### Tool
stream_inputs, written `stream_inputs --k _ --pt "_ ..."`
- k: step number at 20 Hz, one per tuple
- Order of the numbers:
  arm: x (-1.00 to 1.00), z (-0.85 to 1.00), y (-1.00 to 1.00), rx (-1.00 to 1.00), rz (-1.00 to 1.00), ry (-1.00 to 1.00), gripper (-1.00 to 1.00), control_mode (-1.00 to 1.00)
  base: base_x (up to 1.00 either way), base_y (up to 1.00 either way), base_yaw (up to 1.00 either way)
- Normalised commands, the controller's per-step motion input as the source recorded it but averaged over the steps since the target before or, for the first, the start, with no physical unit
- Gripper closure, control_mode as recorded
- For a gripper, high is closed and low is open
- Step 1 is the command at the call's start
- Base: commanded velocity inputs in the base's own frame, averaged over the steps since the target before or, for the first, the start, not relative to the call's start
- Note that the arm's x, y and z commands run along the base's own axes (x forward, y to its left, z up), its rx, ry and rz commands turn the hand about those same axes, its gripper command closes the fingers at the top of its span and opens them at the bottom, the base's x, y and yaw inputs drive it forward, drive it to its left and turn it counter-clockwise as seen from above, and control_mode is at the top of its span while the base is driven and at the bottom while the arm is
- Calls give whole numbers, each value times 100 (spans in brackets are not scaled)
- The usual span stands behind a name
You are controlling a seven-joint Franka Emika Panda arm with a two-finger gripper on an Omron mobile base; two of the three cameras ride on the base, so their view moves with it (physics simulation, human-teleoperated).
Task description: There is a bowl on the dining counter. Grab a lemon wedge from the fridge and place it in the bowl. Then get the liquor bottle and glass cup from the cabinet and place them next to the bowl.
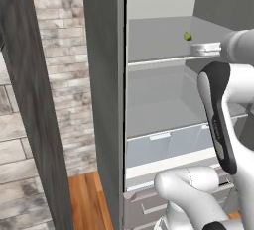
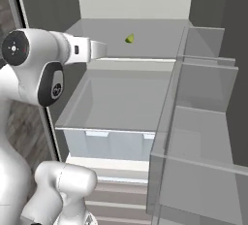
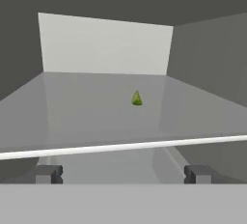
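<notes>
A small yellow-green lemon wedge lies on the fridge's upper shelf, about midway back and a little right of centre. From the base it shows as a small speck on that grey shelf. My gripper is open, its two dark fingertips spread wide with nothing between them. It hovers level with the shelf's white front edge, well short of the wedge. The hand reaches in from the fridge's front.
Below the shelf sits a clear drawer, with more drawers under it. The open fridge door with clear bins stands to the right. On the left are the fridge's side wall, a brick wall and a dark wooden panel.
</notes>
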Motion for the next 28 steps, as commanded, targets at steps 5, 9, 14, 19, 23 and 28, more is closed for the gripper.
stream_inputs --k 5,9,14,19,23,28 --pt "2 -2 -17 0 0 -1 -100 -100 0 0 0" --pt "18 -1 -18 0 0 -2 -100 -100 0 0 0" --pt "38 0 -7 0 0 0 -100 -100 0 0 0" --pt "52 -1 0 0 0 0 -100 -100 0 0 0" --pt "49 -1 -3 0 0 0 -100 -100 0 0 0" --pt "48 0 -6 6 0 7 -100 -100 0 0 0"
